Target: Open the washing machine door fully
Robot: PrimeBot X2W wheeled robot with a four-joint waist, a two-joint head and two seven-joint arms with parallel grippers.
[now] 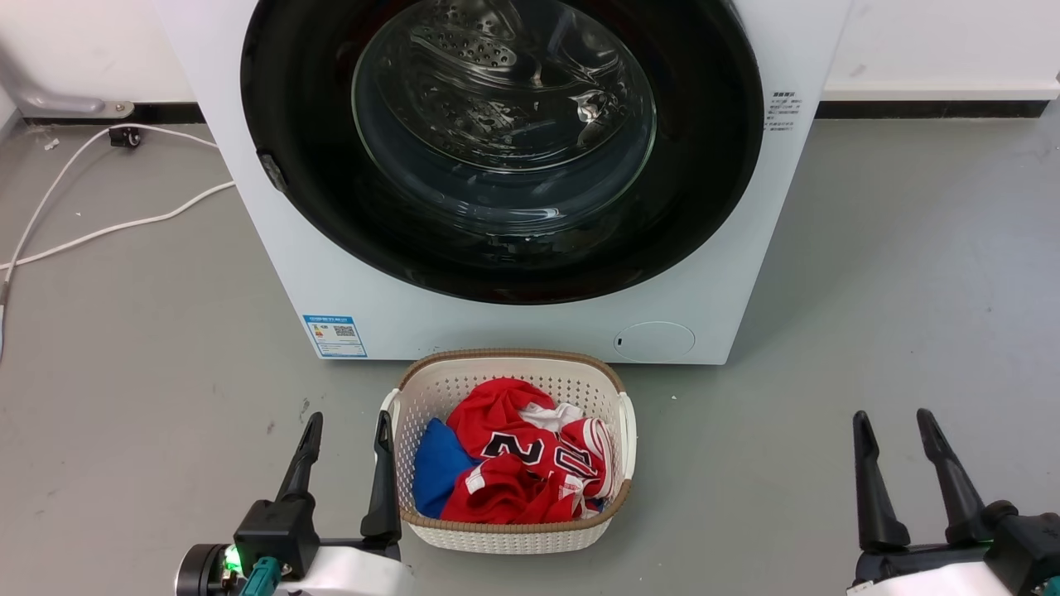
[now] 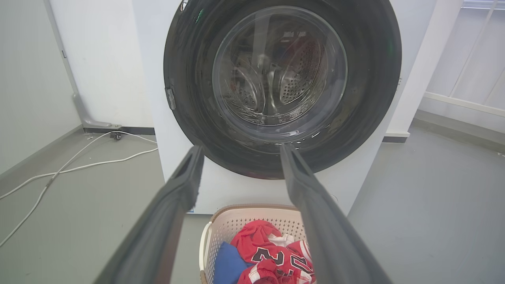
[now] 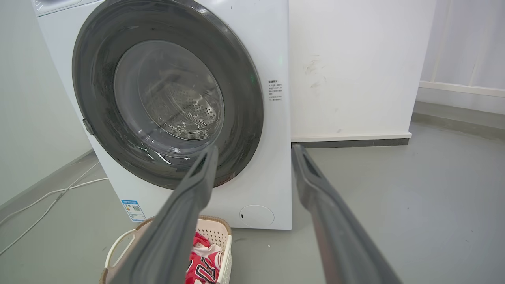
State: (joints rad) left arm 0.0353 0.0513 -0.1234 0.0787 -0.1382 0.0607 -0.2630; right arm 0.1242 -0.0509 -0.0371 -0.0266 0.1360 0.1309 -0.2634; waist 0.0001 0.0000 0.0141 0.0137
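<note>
Washing machine door [image 1: 501, 141] is shut, flush on the white machine front [image 1: 530, 331] and facing the robot, directly behind and above the laundry basket [image 1: 513, 354]. It's a round disc, so there's no long axis to line up with. The only grab feature I can see is a small tab [image 1: 272, 170] on its rim, up and to the left of the basket, lying roughly along the rim. Left fingers [image 1: 302, 459] are just left of the basket, spread apart, holding nothing, pointing at the machine. In the left wrist view the door is dead ahead between them. Right fingers [image 1: 868, 476] are well right of the basket, also spread and empty. Their wrist view sees the door at an angle, with the tab on its far edge. My read: the left arm is clearly nearer the tab, so it should reach up and forward past the basket's left side. I can't make out the hinge. With the tab on that side, I'd guess the door swings out toward the basket's right, into the right arm's area. I can't tell if the door's lower edge clears the basket rim. Opening hasn't started.
</note>
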